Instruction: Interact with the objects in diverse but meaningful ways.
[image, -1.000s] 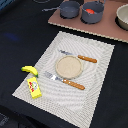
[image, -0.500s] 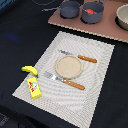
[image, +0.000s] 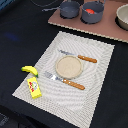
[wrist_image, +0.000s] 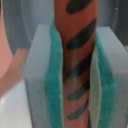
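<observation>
In the wrist view my gripper (wrist_image: 76, 95) is shut on the brown sausage (wrist_image: 80, 30), an orange-brown stick with dark stripes clamped between the green pads (wrist_image: 54, 75). The arm is not seen in the exterior view. There a yellow banana (image: 29, 70) lies at the mat's left edge, with the yellow rectangular box with red marks (image: 34, 87) just in front of it. A red round fruit (image: 90, 10) sits inside a grey pot (image: 86, 18) at the back.
A striped placemat (image: 90, 85) holds a round tan plate (image: 68, 67) between a wooden-handled knife (image: 80, 57) and fork (image: 65, 81). A second grey pot (image: 69, 9) and a bowl (image: 122, 17) stand on a brown board (image: 105, 27) at the back.
</observation>
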